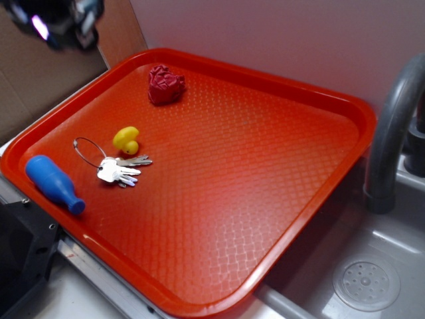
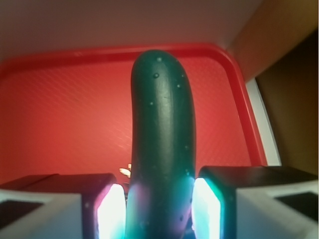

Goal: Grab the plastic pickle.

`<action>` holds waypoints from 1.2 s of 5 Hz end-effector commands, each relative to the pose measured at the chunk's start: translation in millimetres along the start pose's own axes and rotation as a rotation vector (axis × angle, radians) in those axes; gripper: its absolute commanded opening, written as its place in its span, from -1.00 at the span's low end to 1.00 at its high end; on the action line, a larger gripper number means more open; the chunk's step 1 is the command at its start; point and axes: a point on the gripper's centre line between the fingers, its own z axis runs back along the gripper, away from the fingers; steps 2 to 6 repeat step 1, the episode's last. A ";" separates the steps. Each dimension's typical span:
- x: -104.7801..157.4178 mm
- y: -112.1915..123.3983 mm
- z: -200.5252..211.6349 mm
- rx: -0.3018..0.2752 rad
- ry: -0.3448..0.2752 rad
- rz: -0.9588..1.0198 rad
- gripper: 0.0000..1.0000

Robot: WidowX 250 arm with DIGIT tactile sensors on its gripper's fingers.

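Observation:
In the wrist view the plastic pickle [image 2: 162,124], dark green, smooth and slightly curved, stands up between my two lit pads. My gripper [image 2: 158,209] is shut on its lower part, and both pads press against its sides. The pickle's tip points toward the tray's far rim. In the exterior view the gripper [image 1: 60,23] is a dark blur high at the top left, above the tray's corner. The pickle cannot be made out there.
On the red tray [image 1: 265,199] lie a blue bottle-shaped toy [image 1: 53,183], a small yellow toy [image 1: 126,139], a key ring with keys [image 1: 119,169] and a crumpled red lump [image 1: 165,85]. A grey faucet [image 1: 388,133] and a sink drain [image 1: 366,284] are to the right.

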 end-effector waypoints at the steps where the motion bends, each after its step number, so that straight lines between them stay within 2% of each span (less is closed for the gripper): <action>1: -5.8 1.1 25.9 -0.028 0.092 -0.012 -1.00; 6: -5.8 1.1 25.9 -0.028 0.092 -0.012 -1.00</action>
